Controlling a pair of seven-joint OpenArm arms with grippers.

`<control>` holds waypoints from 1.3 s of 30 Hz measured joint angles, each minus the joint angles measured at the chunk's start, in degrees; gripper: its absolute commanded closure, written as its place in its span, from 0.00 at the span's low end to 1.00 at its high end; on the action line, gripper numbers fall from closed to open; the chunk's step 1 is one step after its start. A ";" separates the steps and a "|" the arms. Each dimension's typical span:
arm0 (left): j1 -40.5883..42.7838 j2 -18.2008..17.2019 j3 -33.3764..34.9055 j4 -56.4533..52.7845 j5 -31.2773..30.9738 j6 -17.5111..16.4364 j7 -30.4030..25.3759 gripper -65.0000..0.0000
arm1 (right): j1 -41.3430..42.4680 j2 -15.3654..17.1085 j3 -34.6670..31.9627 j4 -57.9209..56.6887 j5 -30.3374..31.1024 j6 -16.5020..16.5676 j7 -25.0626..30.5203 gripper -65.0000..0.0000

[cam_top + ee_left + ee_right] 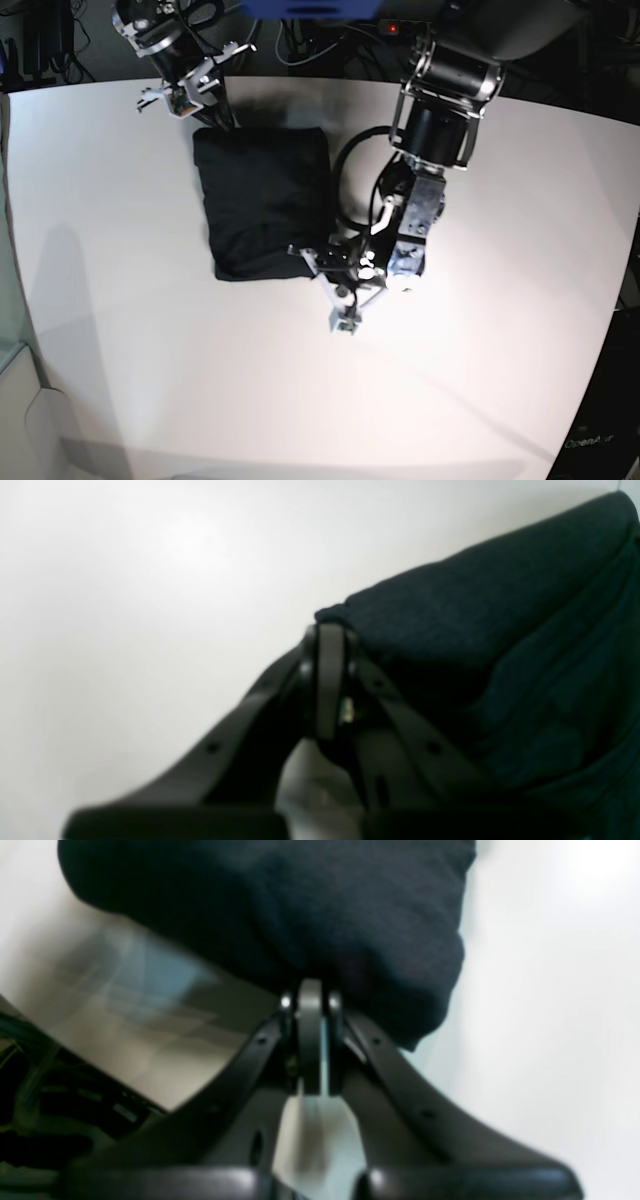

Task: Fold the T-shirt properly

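The T-shirt lies as a compact dark rectangle on the white tabletop, up and left of centre in the base view, its long axis running roughly twelve to six. It looks already folded down to a neat packet, so the job seems close to its finish.

The right gripper sits at the packet's eleven o'clock corner, and its wrist view shows the jaws pressed together with dark cloth bunched right at the tips; it appears to be pinching the fabric edge, though the blur makes the bite hard to confirm.

The left gripper is down at the five o'clock corner, jaws likewise closed, and its wrist view has a small lip of cloth sitting at the tips, with the rest of the shirt spreading away toward two o'clock.

So the two arms hold diagonally opposite corners, neither clearly nearer the bulk. Any coming move turns on that diagonal: a last fold or a squaring-up would carry cloth across the packet's long axis, and uneven pulling could skew or reopen the layers.
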 measured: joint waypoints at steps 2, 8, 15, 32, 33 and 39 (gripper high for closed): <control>-0.42 0.00 0.00 -0.13 0.02 0.02 0.07 1.00 | -0.17 0.00 0.00 0.00 0.00 0.00 0.02 1.00; -0.61 0.52 -0.11 -0.24 0.24 0.02 0.02 1.00 | -1.57 0.00 0.00 0.00 0.00 0.00 0.04 1.00; -1.38 2.43 -0.04 -0.28 0.00 0.00 -0.07 1.00 | -2.49 -0.13 0.00 0.00 -0.02 0.02 0.04 1.00; -1.07 -6.03 0.00 24.09 -0.81 -0.46 15.17 1.00 | -4.92 -0.13 0.17 0.04 0.00 0.04 0.07 1.00; -0.76 -7.08 -0.13 27.43 -0.22 -0.24 16.22 1.00 | -5.01 -0.13 0.74 0.07 0.02 0.11 0.22 1.00; 9.42 -15.58 -0.09 46.23 -0.37 -0.35 26.23 1.00 | -6.03 -1.95 7.67 0.70 0.00 0.17 0.28 1.00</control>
